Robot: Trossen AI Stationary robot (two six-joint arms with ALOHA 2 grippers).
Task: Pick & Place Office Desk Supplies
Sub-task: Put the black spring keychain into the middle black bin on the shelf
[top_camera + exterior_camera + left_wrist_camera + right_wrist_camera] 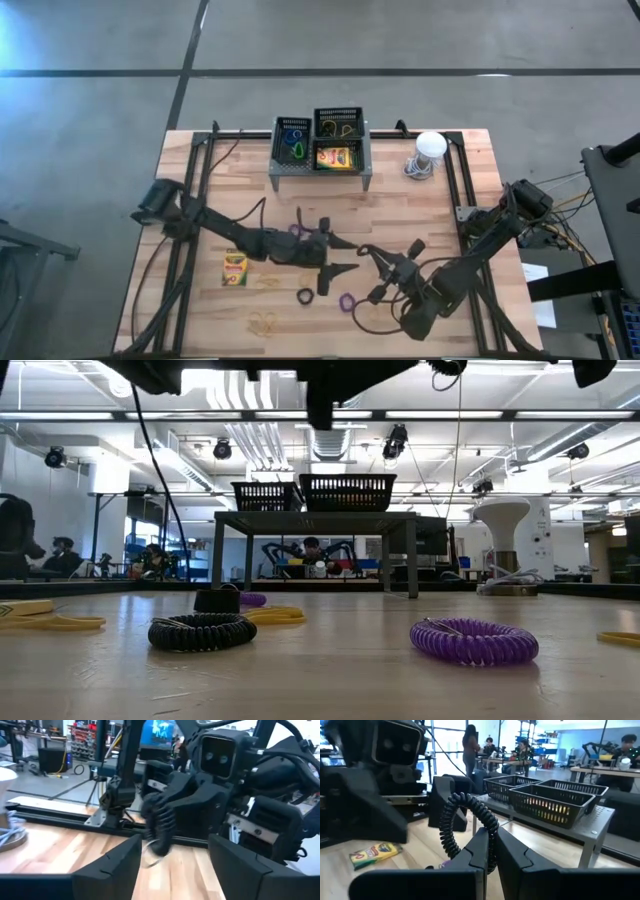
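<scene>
My right gripper [374, 257] is shut on a black coiled loop band [466, 822], held in the air near the table's middle. My left gripper [350, 256] faces it, open, its two fingers [107, 865] apart, with the band [159, 827] just ahead of the gap and not touched. One yellow-and-green crayon box [235, 270] lies flat on the table. Another crayon box [335, 157] sits in a rack basket. A black band [200, 631], a purple band [473, 641] and tan rubber bands [265, 322] lie on the wood. My right gripper pinches the black coiled band between its two shut fingers [482, 852], on one stretch of the loop [492, 832]. The rest of the loop curls out beyond the fingertips. The band is lifted clear of the table and sticks out ahead of the fingers [161, 837].
The grey mesh rack [320, 172] with black baskets stands at the far middle, with blue and green bands [293, 148] in its left basket. A white-domed object [428, 150] sits at the far right. Another purple band [297, 230] lies behind my left gripper.
</scene>
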